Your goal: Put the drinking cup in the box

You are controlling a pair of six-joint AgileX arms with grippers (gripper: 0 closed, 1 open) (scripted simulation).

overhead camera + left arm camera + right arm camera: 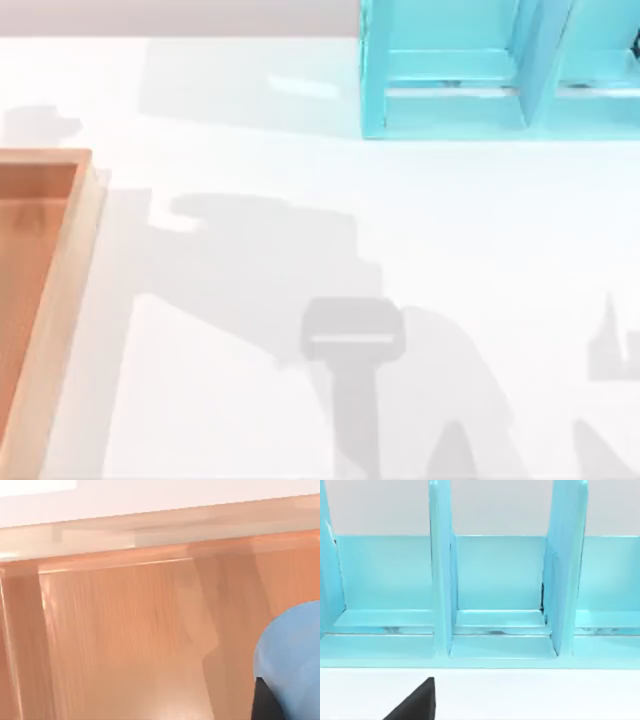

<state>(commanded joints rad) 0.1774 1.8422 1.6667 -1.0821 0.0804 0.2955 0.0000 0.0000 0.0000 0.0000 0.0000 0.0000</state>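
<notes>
Where the left wrist view looks down into the box, the drinking cup appears as a rounded blue form directly above the orange-brown floor, close to the camera. A dark finger of the left gripper lies against the cup's lower side; whether the gripper clamps the cup or has spread clear of it cannot be told. In the top view, the box occupies the table's left edge, with its light tan rim facing the table's centre. The cyan shelf unit stands at the far right. In the right wrist view, the shelf unit faces the camera, and one dark finger of the right gripper shows above the white tabletop; its opening cannot be determined.
</notes>
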